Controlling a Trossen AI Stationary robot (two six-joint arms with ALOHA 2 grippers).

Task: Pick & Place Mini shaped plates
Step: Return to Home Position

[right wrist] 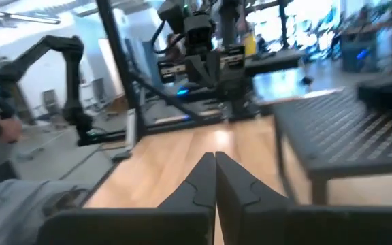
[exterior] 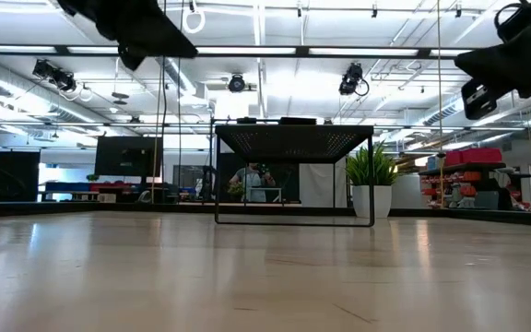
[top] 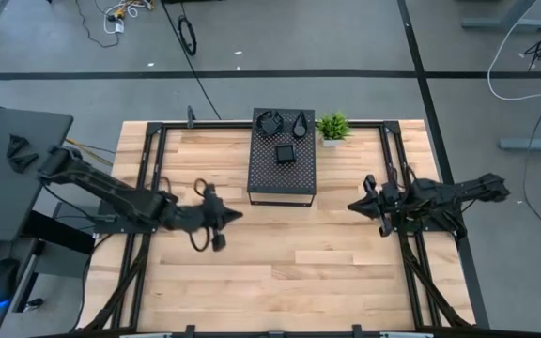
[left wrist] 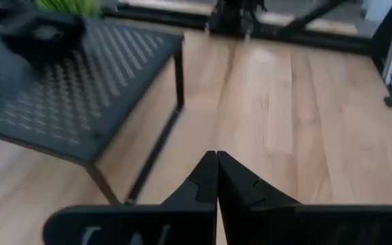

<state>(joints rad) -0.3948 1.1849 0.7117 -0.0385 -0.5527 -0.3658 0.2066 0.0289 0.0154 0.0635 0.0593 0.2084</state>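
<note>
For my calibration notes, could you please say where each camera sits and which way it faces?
High: overhead, straight down; shelf, left gripper, right gripper.
Low: at tabletop, level toward shelf; arms overhead.
Left wrist: past its shut gripper toward shelf corner.
Right wrist: past its shut gripper toward shelf.
All share the shelf.

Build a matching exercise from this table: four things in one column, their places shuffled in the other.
1. left gripper
2. right gripper
3. potted plant
4. square plate

A. on top of the perforated shelf
B. on the table, by the shelf's far right corner
C. above the table, left of the shelf
D. above the table, right of the shelf

Pairs: 1-C, 2-D, 3-B, 4-A
</note>
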